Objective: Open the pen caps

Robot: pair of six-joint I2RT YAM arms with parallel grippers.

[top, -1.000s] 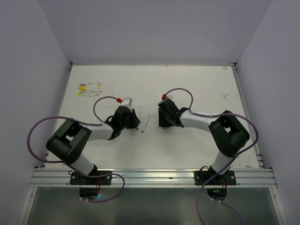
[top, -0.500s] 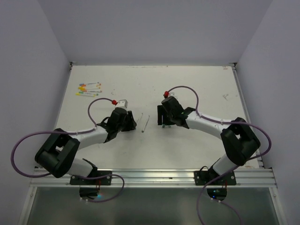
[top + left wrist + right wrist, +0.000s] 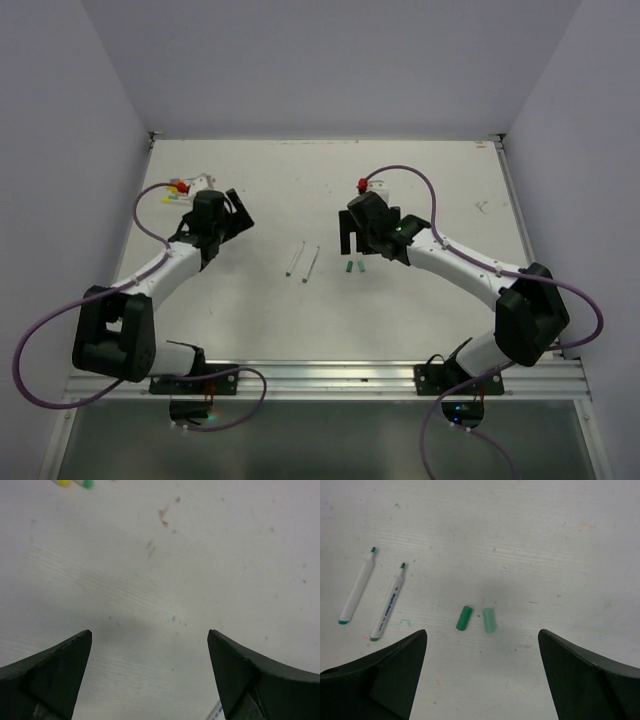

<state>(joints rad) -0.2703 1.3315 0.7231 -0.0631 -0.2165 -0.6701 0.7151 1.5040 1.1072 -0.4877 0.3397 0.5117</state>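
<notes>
The left arm has swung out to the far-left pens, its left gripper now wide and empty, while the right gripper, equally wide and empty, hangs over two green pen caps lying beside two uncapped pens.

I see two pens mid-table, the left pen and the right pen; both are thin, white, uncapped with green nibs bare, lying flat, slanted, side by side but apart; just right of them lie a dark green cap and a pale green cap, close together, not touching, both clear of the pens.
</notes>
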